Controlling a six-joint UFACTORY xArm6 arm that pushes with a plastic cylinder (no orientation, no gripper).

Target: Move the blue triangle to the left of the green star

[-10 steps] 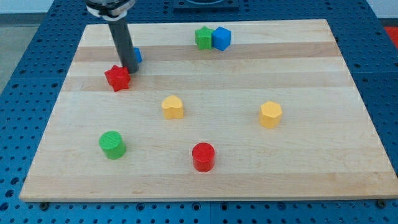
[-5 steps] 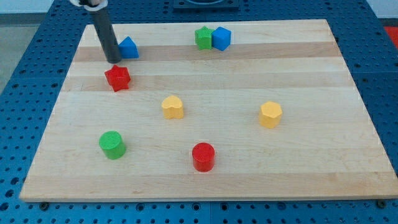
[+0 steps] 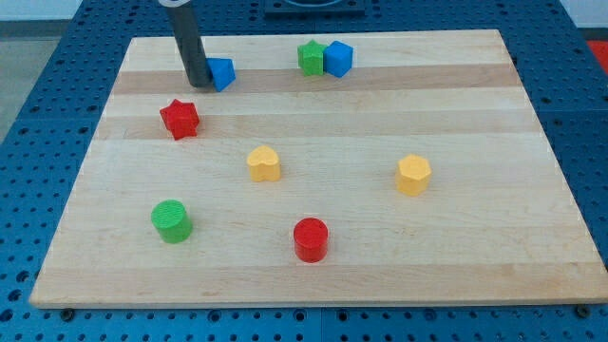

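Camera view: my tip [image 3: 199,84] touches the blue triangle's [image 3: 221,73] left side, upper left of frame, near the board's [image 3: 532,256] top edge. Bare wood separates the triangle from the green star [image 3: 310,57], which touches the blue cube [image 3: 338,59]. The red star [image 3: 180,119] sits below.

My tip [image 3: 199,84] shifted toward view's right, now pressed against left side of small blue triangle block [image 3: 221,73]. Blue triangle slid right along wooden worktop [image 3: 475,247], closer to green star block [image 3: 310,57], farther from red star block [image 3: 179,118].
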